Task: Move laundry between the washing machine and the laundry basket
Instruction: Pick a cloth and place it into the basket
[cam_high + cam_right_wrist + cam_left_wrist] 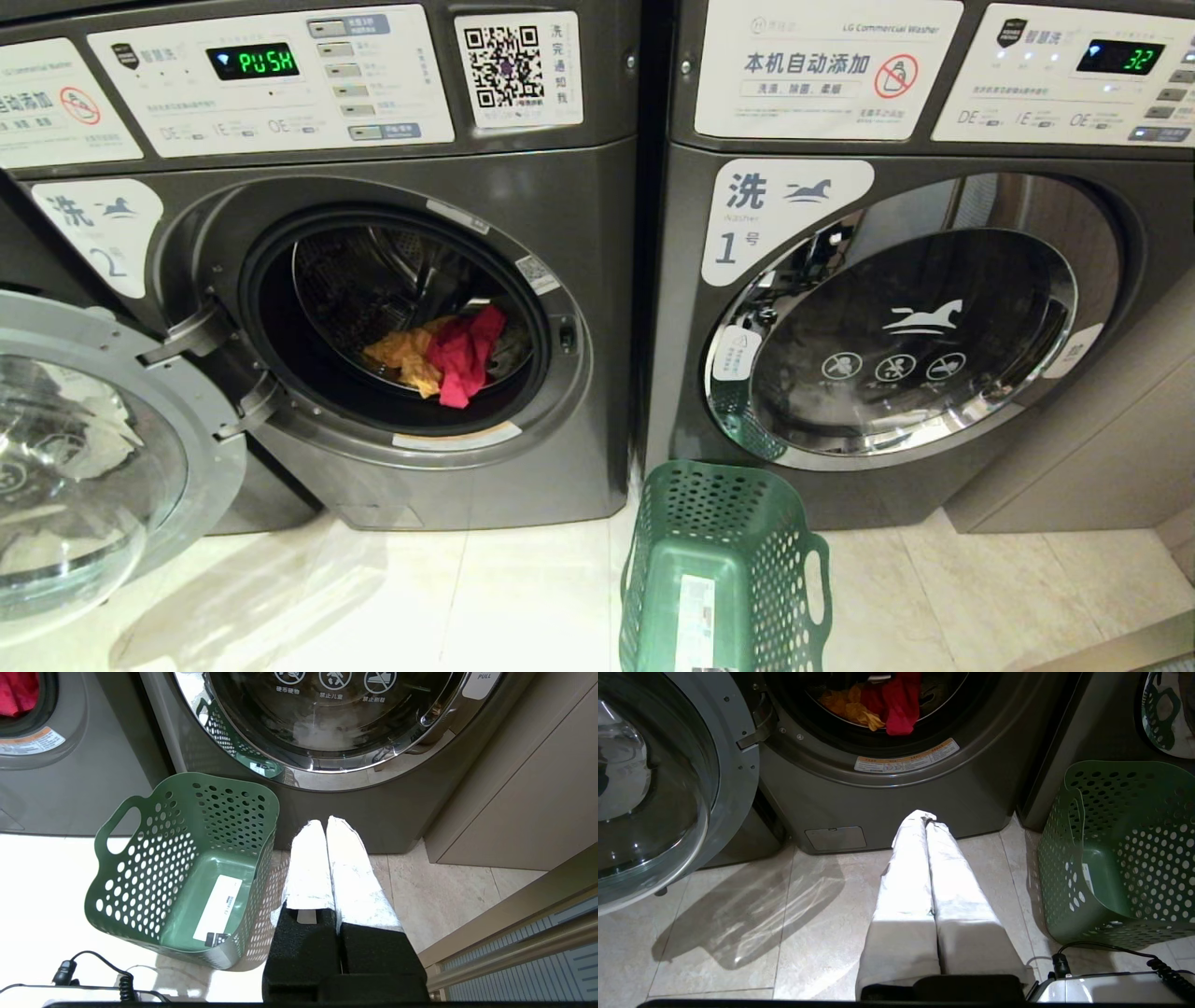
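here both end effectors, left [926, 817] and right [325, 822], hang pinched together, empty, low over the floor [467, 597]. laundry basket [724, 569] stands empty before machine 1 [896, 336]. beyond, laundry [448, 355] lies inside the open washing machine [373, 327].

laundry [448, 355] in washing machine [392, 308] | laundry basket [724, 569] on floor, right

Pale tiled floor [467, 597] carries the green laundry basket [724, 569] and two washers
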